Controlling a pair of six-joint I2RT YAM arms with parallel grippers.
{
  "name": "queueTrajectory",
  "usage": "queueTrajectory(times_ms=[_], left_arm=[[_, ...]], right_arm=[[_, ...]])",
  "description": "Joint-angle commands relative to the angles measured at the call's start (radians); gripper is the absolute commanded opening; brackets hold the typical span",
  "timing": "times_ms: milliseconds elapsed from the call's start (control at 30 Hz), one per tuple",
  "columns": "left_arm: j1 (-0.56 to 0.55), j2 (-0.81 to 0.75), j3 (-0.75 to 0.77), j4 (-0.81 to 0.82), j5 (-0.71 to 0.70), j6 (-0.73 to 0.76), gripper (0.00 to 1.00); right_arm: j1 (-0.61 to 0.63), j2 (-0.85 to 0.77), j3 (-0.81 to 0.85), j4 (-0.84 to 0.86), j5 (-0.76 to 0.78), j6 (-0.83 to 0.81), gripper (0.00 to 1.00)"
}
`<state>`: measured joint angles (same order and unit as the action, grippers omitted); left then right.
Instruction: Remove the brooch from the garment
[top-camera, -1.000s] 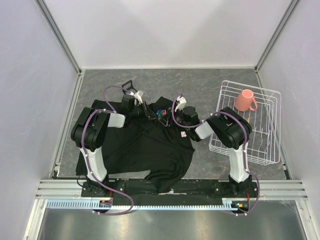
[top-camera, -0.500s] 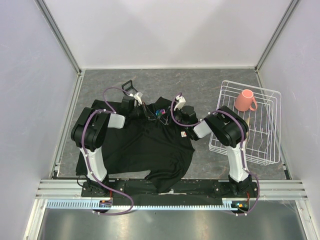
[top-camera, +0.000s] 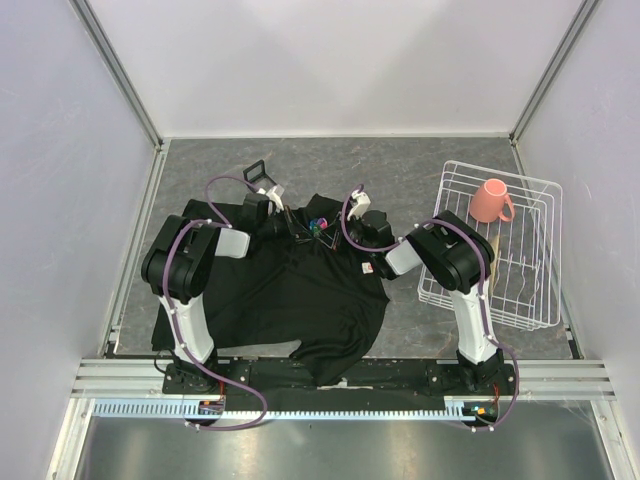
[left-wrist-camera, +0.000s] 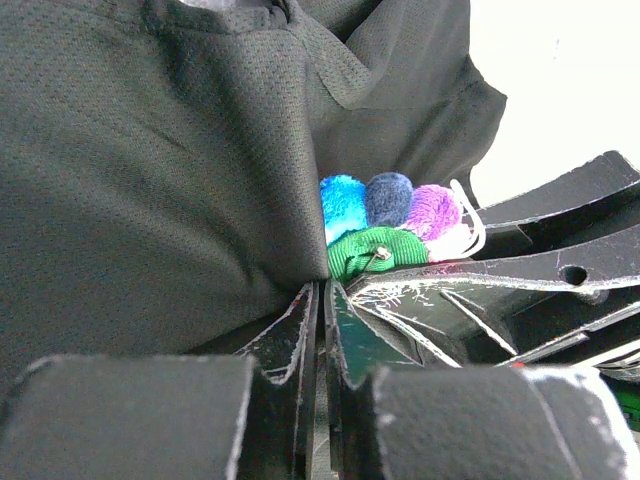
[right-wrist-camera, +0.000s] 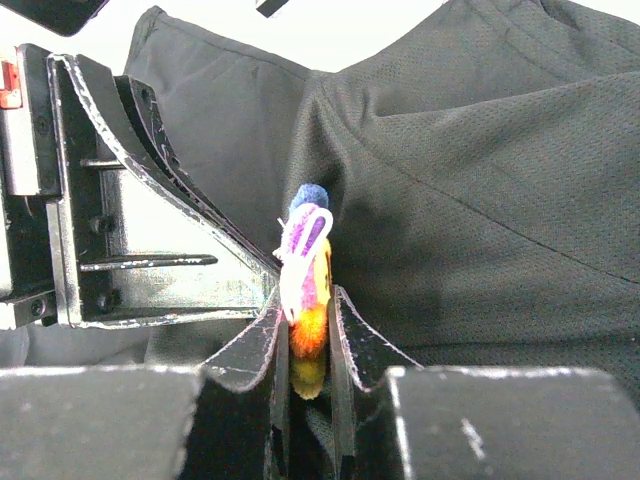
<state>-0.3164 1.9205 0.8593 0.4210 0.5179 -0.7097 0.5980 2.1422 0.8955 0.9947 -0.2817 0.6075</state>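
Right end effector (right-wrist-camera: 308, 305) now tighter around brooch (right-wrist-camera: 305, 250)

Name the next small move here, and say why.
Probably draw the right gripper back to pull the brooch off the garment: it is shut on the brooch, and the left gripper pinches the cloth right beside it as a brace.

Grey marbled tabletop (top-camera: 400, 170), white walls (top-camera: 330, 60)

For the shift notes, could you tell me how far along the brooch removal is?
Done: the left claw pinches the shirt beside the brooch. In hand: the right claw is closed on the brooch. Left: pulling it off, as it sits against the shirt.
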Motion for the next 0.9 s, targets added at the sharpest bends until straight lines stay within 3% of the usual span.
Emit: queueTrajectory(times_ms=[0, 267, 300, 333, 400, 733, 867], left_arm=[[-0.007, -0.044, -0.014, 0.004, -0.025, 0.004, 0.12], [-0.007, -0.057, -0.011, -0.014, -0.048, 0.026, 0.13], [-0.007, -0.06, -0.013, -0.013, -0.05, 0.026, 0.13], [-0.007, -0.057, -0.013, -0.014, -0.052, 0.026, 0.13], [-0.009, -0.055, -0.013, -0.013, -0.052, 0.023, 0.13], [-0.007, -0.051, -0.017, -0.018, -0.067, 0.019, 0.12], [-0.009, -0.051, -0.016, -0.019, -0.062, 0.021, 0.12]], right_arm=[[0.002, 0.019, 0.017, 0.051, -0.037, 0.011, 0.0], [-0.012, 0.044, 0.013, 0.15, -0.125, 0.074, 0.0], [-0.012, 0.038, 0.01, 0.15, -0.123, 0.077, 0.07], [-0.012, 0.033, 0.006, 0.148, -0.117, 0.077, 0.38], [-0.014, 0.022, -0.001, 0.124, -0.102, 0.072, 0.48], [-0.038, -0.016, -0.04, 0.131, -0.065, 0.077, 0.52], [-0.043, -0.004, -0.038, 0.156, -0.077, 0.095, 0.46]])
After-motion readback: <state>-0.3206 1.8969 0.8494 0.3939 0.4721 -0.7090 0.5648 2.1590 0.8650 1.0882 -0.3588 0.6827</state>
